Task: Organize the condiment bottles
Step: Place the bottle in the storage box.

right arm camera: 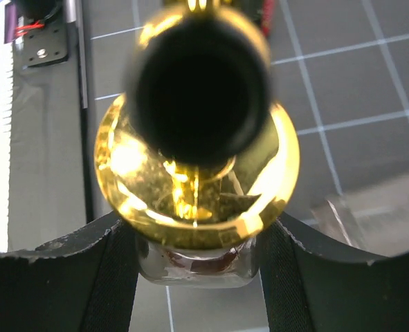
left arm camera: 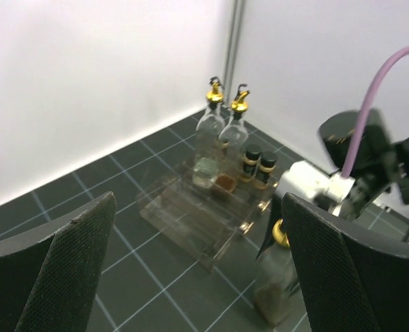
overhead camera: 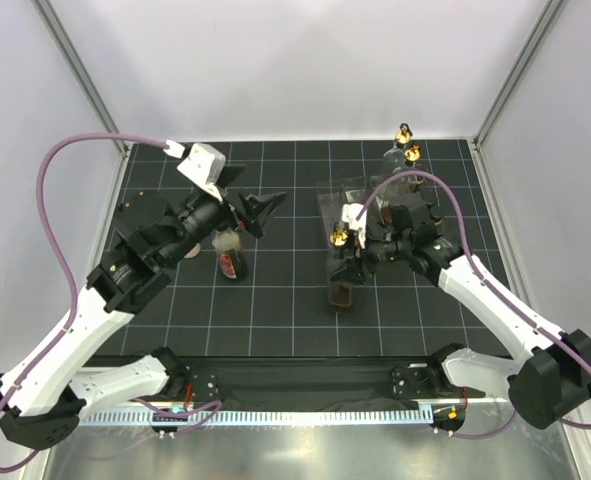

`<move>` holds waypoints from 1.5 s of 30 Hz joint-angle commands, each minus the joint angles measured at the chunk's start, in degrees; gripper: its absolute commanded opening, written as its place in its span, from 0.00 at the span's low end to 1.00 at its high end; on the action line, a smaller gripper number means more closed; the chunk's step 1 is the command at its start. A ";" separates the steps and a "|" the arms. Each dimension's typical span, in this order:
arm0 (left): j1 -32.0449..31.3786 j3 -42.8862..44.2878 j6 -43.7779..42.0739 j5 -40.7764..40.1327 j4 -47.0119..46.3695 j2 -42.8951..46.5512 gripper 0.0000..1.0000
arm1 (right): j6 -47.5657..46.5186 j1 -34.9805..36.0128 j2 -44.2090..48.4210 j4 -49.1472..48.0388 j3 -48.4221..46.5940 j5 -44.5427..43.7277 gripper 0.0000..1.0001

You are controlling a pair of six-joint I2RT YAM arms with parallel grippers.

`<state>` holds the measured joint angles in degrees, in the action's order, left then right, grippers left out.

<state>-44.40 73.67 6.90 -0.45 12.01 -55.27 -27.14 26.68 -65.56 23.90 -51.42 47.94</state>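
Observation:
My right gripper (overhead camera: 349, 248) is shut on the body of a clear bottle with a gold pourer top (right arm camera: 197, 173) and brown liquid (overhead camera: 340, 292); its fingers (right arm camera: 315, 277) press both sides. The bottle is just in front of the clear rack (overhead camera: 340, 200); I cannot tell whether it touches the mat. Two more gold-topped bottles (overhead camera: 405, 135) (left arm camera: 237, 117) stand in the back of the rack. Small black-capped bottles (left arm camera: 258, 164) sit at the rack's back right. A white-capped bottle of dark red sauce (overhead camera: 230, 257) stands below my left gripper (overhead camera: 260, 208), which is open and empty.
The black gridded mat (overhead camera: 275, 310) covers the table. White enclosure walls with metal posts (overhead camera: 505, 80) close the back and sides. The two gold-topped bottles in the rack (left arm camera: 197, 221) have fillings, one pale and one brown (left arm camera: 225, 181). The purple cable (overhead camera: 445, 200) arcs over the right arm.

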 commanded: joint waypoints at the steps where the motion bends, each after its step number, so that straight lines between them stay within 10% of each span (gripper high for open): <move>1: -0.07 -2.91 -3.64 -4.38 1.26 2.17 1.00 | -0.11 -4.34 3.86 -1.23 -3.77 2.50 0.04; 17: -0.07 -15.30 -8.48 -5.09 -3.04 6.48 1.00 | 3.93 -27.89 4.48 -4.47 -13.17 -2.06 0.04; 45: -0.07 -18.83 -8.74 -4.03 -4.19 8.33 1.00 | 10.70 -32.21 -5.63 -19.50 -12.65 -14.90 0.04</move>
<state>-44.40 54.96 -0.78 -4.89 10.92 -47.92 -17.34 -5.39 -71.75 13.23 -62.67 33.21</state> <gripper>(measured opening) 0.996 0.604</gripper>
